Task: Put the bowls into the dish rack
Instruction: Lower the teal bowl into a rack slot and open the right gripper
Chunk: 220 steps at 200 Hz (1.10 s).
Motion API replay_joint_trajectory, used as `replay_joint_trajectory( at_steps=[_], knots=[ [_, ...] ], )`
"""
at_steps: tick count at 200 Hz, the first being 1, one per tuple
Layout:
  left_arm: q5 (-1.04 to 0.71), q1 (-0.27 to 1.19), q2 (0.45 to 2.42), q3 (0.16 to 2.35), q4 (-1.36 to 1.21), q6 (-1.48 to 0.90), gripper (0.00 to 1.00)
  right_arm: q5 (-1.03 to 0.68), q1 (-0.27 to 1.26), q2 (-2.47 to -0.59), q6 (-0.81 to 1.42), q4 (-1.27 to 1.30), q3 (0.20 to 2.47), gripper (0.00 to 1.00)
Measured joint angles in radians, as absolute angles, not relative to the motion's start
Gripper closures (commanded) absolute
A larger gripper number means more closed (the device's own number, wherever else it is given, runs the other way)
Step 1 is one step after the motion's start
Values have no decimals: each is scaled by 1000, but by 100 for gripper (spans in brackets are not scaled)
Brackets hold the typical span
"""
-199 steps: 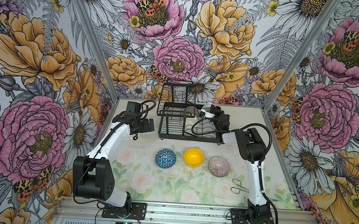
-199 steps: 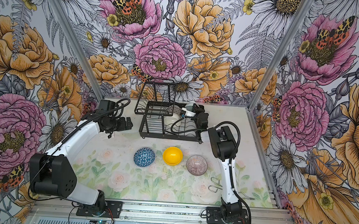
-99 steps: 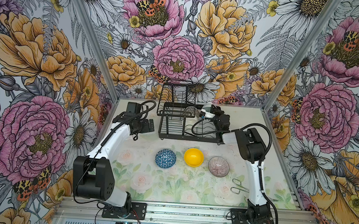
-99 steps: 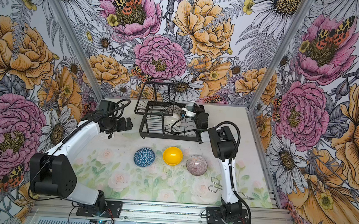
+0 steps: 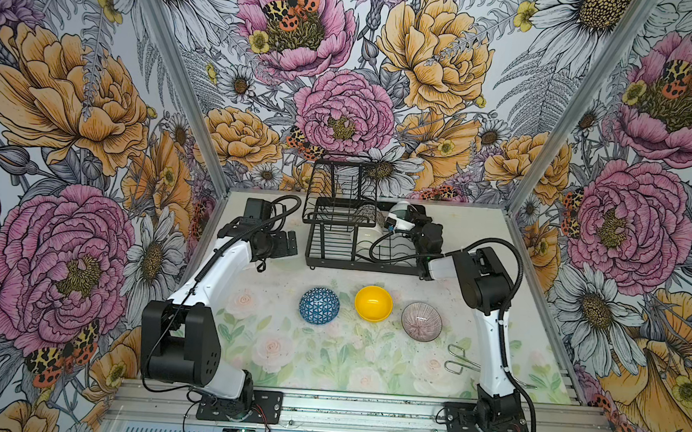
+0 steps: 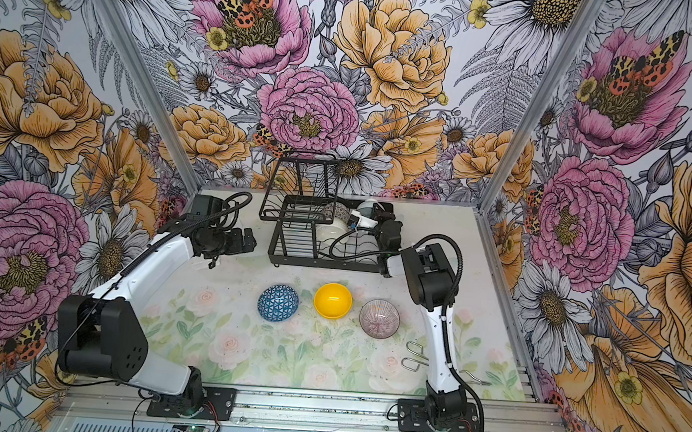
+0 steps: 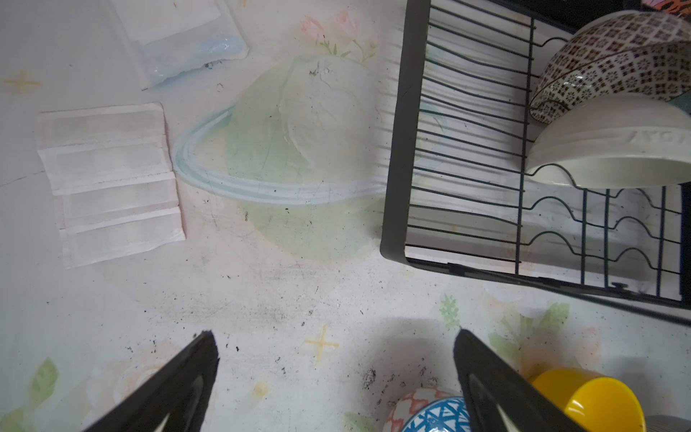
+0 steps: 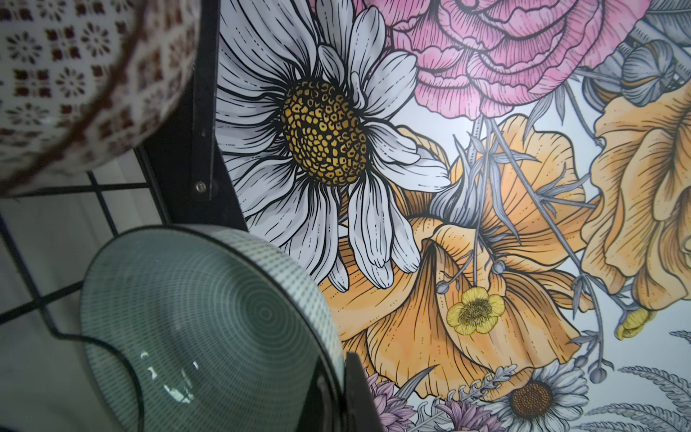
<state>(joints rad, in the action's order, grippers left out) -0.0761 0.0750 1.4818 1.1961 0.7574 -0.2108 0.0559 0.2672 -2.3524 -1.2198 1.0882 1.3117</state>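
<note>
Right jaws pinch teal bowl; arm reaches over dish rack.

At the jaws of the right gripper: teal bowl, glossy glaze with bright highlights. Ahead of the jaws of the left gripper: matt black metal wire dish rack, smooth satin cream bowl, glazed mosaic bowl, scuffed matt printed table. Beside one jaw: shiny yellow bowl.

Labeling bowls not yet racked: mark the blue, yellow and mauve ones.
blue bowl (image 5: 319, 305), in a top view, middle of its patterned surface
yellow bowl (image 5: 373, 303), in a top view, centre of its inside
mauve bowl (image 6: 379, 318), in a top view, centre of its inside
</note>
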Motion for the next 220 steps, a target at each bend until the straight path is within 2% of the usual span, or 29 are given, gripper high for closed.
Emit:
replay_joint_trajectory(
  at_steps=[49,103,131,185,220],
  knots=[
    [-77,75,1482,1196,757,-211,1,57,267,-2352,-1198,1082,1312,100],
    [-81,76,1483,1196,753,-211,1,60,267,-2352,-1193,1082,1312,90],
    [-84,79,1483,1196,752,-211,1,60,267,-2352,-1187,1083,1312,81],
    [-87,81,1483,1195,751,-211,1,67,267,-2349,-1186,1105,1312,77],
    [-87,81,1470,1175,751,-211,1,71,267,-2347,-1185,1113,1312,65]
  ],
)
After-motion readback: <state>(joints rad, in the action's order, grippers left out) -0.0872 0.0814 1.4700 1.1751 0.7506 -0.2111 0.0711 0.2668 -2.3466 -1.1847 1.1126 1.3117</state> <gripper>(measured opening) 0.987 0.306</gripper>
